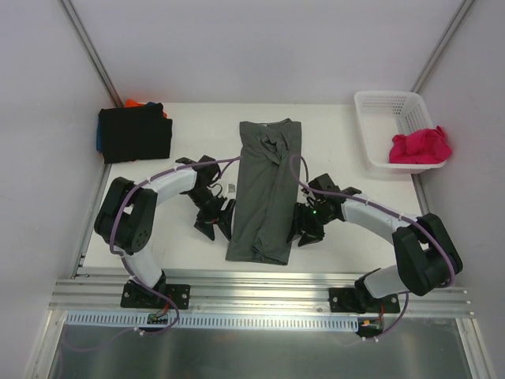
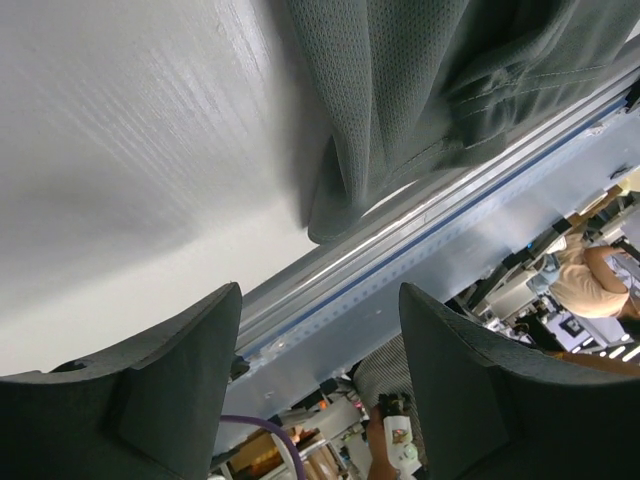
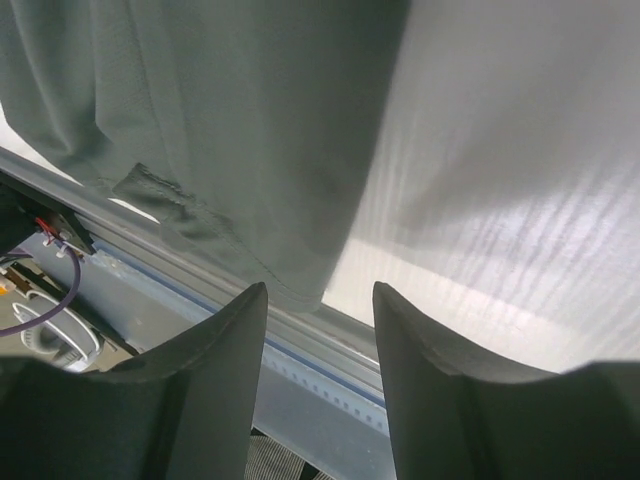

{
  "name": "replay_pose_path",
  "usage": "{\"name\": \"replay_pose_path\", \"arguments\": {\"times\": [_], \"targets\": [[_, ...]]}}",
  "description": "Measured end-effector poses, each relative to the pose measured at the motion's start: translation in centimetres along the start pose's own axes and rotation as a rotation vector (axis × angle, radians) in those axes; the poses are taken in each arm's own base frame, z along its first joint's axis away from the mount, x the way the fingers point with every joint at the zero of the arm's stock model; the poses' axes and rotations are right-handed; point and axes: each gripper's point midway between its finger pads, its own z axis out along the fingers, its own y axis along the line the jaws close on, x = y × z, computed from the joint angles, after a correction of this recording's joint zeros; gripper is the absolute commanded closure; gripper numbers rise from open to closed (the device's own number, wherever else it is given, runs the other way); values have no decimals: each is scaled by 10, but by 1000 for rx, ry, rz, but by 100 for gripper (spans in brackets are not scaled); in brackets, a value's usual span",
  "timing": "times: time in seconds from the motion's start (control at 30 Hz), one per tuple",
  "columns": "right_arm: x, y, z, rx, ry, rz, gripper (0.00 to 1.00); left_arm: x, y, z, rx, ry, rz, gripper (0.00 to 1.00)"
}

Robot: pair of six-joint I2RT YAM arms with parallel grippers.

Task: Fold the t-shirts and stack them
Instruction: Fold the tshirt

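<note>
Dark grey t-shirt [image 1: 264, 193] lies flat, long axis near-to-far, just right of left pincer [image 1: 215, 219] and just left of right pincer [image 1: 306, 227]; both are open, empty, about equally near.

White-and-black arms [image 1: 170, 184], purple cables [image 1: 297, 170].

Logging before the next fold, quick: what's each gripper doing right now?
Left gripper: open, holding nothing, beside the dark grey t-shirt at its near corner.
Right gripper: open, holding nothing, at the shirt's other near corner.
</note>
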Motion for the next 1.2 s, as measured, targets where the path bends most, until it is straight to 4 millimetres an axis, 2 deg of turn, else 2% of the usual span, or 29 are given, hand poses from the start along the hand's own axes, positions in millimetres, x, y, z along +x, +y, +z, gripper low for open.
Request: {"name": "replay_pose_path", "arguments": {"times": [0.1,0.3,0.43,0.67,0.83,0.93,1.07,1.2], "targets": [[4,5,5,-17,5,-5,51,-1,1,4,9,15,-13,36],[28,4,15,-8,64,-9,52,0,0,8,23,23,-25,38],[33,7,18,-9,78,-20,54,-2,0,9,29,21,-36,40],[33,4,31,8,107,1,55,-5,-1,16,53,36,-62,41],[26,10,34,-7,100,-3,58,-6,-3,19,72,47,-76,43],[24,11,35,-15,93,-9,61,-6,-3,20,76,49,-79,45],[22,12,37,-17,92,-12,66,-7,-4,20,80,46,-79,55],[20,15,38,-20,91,-18,67,-7,-7,20,94,47,-79,57]]}}
